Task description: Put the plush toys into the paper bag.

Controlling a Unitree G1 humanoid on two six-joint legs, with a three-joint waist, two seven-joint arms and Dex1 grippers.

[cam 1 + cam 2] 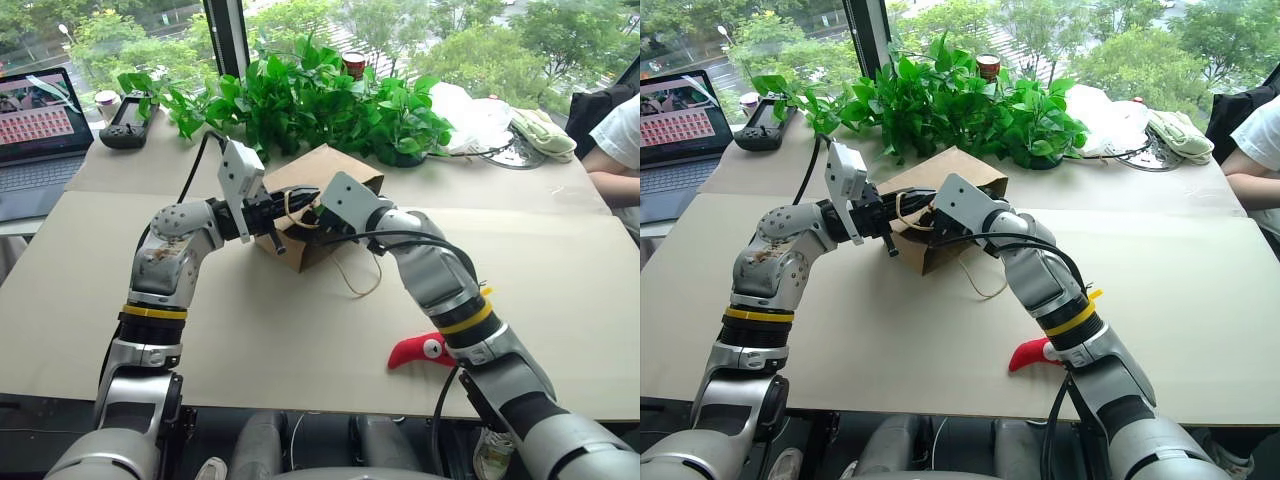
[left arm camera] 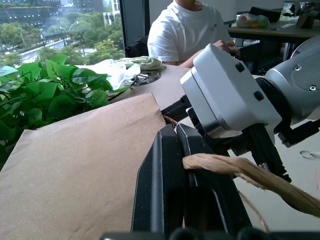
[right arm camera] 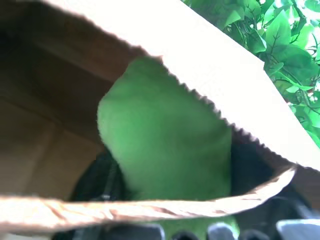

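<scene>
Right wrist view: green plush toy [image 3: 165, 145] between end effector's fingers.

We find the paper bag [image 1: 325, 180] mouth blocked by both end effectors and the green toy [image 3: 165, 145]. Potted plants [image 1: 320, 100] stand close behind it. Open counter [image 1: 560, 290] lies to the right.

Paper bag [image 1: 318, 172] lying on the table [image 1: 300, 330] before potted plants [image 1: 300, 95]; left gripper [image 1: 296, 207] and right gripper [image 1: 312, 217] meet at its mouth. Red chili toy [image 1: 422, 349] lies beside the right forearm.
</scene>
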